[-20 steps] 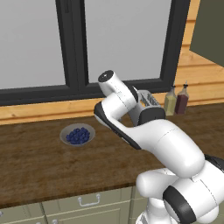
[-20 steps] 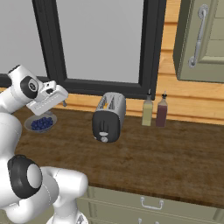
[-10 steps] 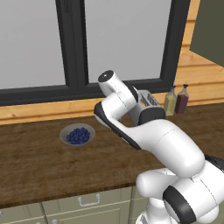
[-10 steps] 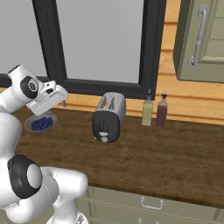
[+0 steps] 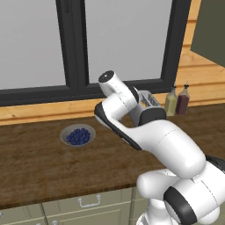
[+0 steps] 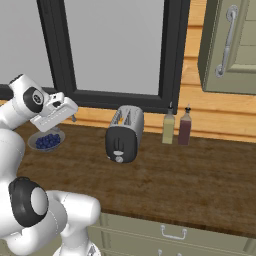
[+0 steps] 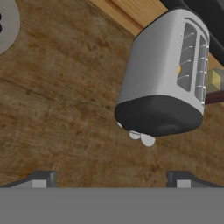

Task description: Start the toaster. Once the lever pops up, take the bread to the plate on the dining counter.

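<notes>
The toaster (image 6: 124, 134) is seen standing on the wooden worktop (image 6: 190, 175), near the wall below the window (image 6: 112, 47). Its body is rounded and silver-grey, with two slots on top and a dark end panel carrying a small pale knob (image 7: 148, 140). A spot of yellow is glimpsed in one slot from the hand view; whether it is the bread cannot be told. Two condiment bottles (image 6: 176, 127) are placed just beside the toaster, and a grey bowl of blueberries (image 5: 78, 135) lies well apart on the other side. The gripper (image 7: 109, 177) is held above the worktop with its jaws spread wide, nothing between them. Sage-green cabinet fronts (image 6: 170, 235) are set under the grained, dark-brown top.
</notes>
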